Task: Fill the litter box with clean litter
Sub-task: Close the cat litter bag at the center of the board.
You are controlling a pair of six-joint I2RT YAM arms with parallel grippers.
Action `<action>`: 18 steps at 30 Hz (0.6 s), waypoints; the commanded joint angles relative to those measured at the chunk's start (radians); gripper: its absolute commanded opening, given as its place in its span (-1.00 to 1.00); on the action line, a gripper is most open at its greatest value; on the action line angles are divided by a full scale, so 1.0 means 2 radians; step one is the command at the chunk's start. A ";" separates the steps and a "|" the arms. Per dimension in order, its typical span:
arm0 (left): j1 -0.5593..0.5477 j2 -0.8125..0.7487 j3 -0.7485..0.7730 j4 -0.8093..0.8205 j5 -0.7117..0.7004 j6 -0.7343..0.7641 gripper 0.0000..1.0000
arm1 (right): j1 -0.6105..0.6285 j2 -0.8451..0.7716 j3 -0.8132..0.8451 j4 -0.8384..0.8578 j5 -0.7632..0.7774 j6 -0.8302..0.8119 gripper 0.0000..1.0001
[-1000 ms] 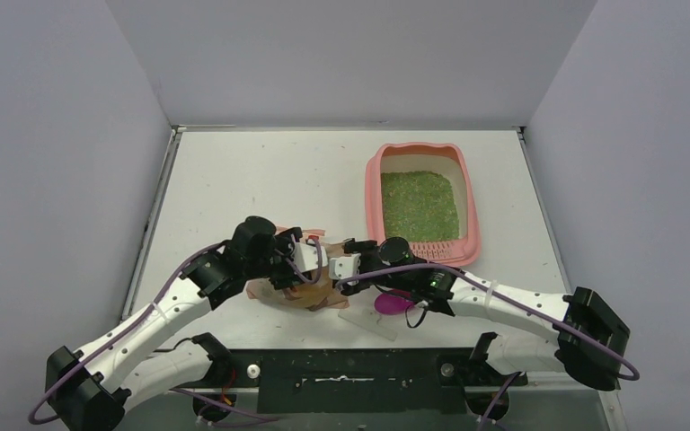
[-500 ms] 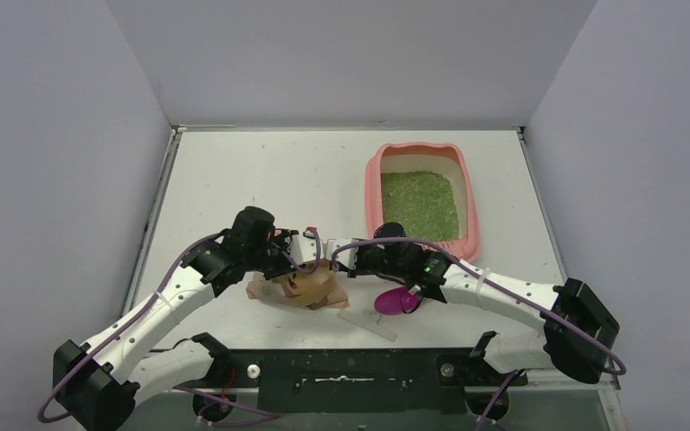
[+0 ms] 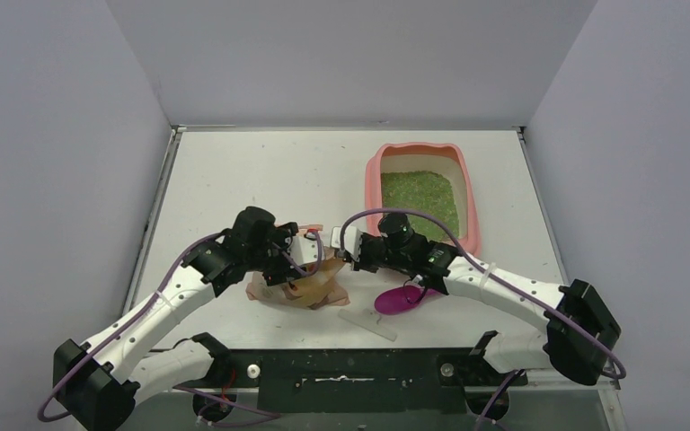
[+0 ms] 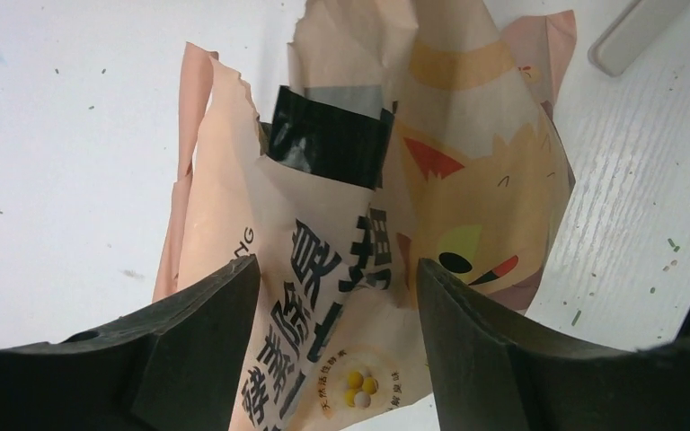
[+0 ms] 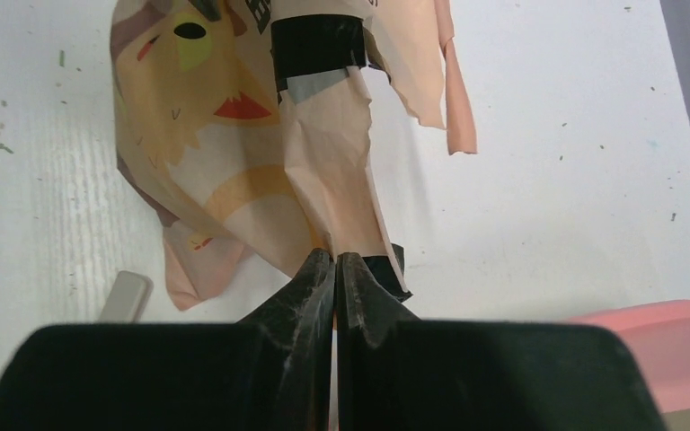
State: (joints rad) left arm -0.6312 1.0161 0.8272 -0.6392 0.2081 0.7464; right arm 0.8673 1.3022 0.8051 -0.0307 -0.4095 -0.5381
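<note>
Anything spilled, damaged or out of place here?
The peach paper litter bag with a cat face lies crumpled, its top raggedly torn, on the white table. Stray green litter granules dot the table around it, outside the pink plastic litter box.

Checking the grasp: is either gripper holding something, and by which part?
The right gripper, jaws shut, pinches the litter bag by a torn paper flap. The left gripper is open astride the bag, gripping nothing.
</note>
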 commanded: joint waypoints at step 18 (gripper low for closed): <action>0.022 0.003 0.029 0.007 -0.012 -0.008 -1.00 | 0.001 -0.110 -0.061 0.071 0.014 0.081 -0.61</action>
State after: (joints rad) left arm -0.6125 1.0863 0.8665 -0.6552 0.2600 0.7361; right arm 0.8658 1.1507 0.6697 0.0509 -0.4229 -0.3836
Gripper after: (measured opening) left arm 0.019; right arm 0.084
